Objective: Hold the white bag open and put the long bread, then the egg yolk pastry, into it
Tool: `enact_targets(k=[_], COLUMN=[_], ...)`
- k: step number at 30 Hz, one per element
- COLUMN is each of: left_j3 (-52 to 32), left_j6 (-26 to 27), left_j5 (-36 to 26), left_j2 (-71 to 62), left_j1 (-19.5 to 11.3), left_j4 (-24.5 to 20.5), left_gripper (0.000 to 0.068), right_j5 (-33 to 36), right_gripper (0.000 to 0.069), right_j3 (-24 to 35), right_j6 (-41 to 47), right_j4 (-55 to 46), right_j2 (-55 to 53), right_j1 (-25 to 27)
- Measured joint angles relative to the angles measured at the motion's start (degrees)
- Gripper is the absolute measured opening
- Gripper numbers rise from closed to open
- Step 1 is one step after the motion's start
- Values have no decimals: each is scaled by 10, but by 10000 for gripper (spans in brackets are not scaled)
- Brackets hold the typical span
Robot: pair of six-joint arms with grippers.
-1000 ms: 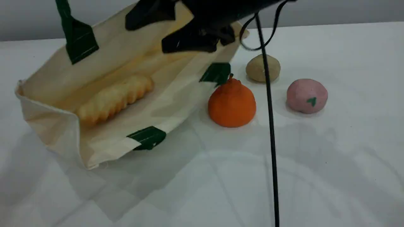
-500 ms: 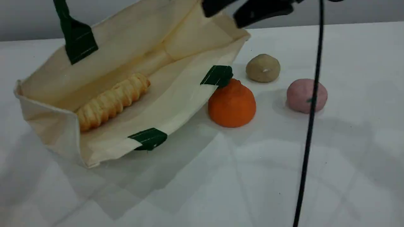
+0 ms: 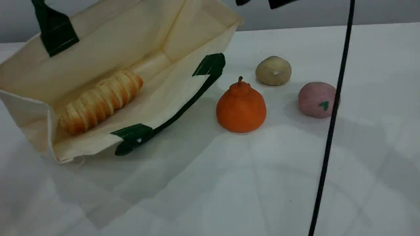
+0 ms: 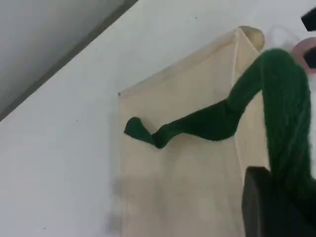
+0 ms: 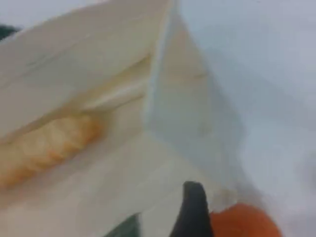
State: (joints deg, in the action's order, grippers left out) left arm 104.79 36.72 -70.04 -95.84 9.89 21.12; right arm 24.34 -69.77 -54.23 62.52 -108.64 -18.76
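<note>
the white bag (image 3: 115,42) lies on its side toward the far left corner of the worktop (image 3: 229,183), its mouth gaping toward the near edge. the left tool (image 4: 269,207) is clenched on the white bag by its upper strap (image 4: 217,121). in the scene view that strap runs up out of sight and holds the upper wall raised. the lower strap (image 3: 183,106) lies slack on the worktop in front of the bag's lower rim.

the long bread (image 3: 100,101) rests inside the bag on the lower wall, alongside the inner fold. the egg yolk pastry (image 3: 273,70) sits on the bare worktop near the far edge, right of the bag and apart from it. an orange pear-shaped item (image 3: 241,108) stands just nearer than the pastry, close to the lower strap but not touching it. a pink ball (image 3: 317,99) lies to the right of both, toward the right edge. a black cable (image 3: 331,131) hangs across the view in front of the pink ball.

the right tool (image 3: 261,2) is released, its jaws spread, high above the far edge between the bag and the pastry. its own view is blurred and looks down into the bag at the bread.
</note>
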Motion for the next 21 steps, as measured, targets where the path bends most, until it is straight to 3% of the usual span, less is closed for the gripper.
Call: enact_targets(k=[10,16,21], left_j3=[0,0,0], left_j6=[0,0,0], left_j5=[1,1,1], left_j2=[0,-1,-1], left_j1=[0,0,0], left_j4=[1,2,3], left_gripper=[83,83,83], right_j5=[-14,-21,-24], right_gripper=[519,519,519], right_j3=[-53,-56,-60], right_j6=[2,5,6], right_j4=[-10,-15,-13], right_j2=[-91,-115,-144], right_j1=[24,61,62])
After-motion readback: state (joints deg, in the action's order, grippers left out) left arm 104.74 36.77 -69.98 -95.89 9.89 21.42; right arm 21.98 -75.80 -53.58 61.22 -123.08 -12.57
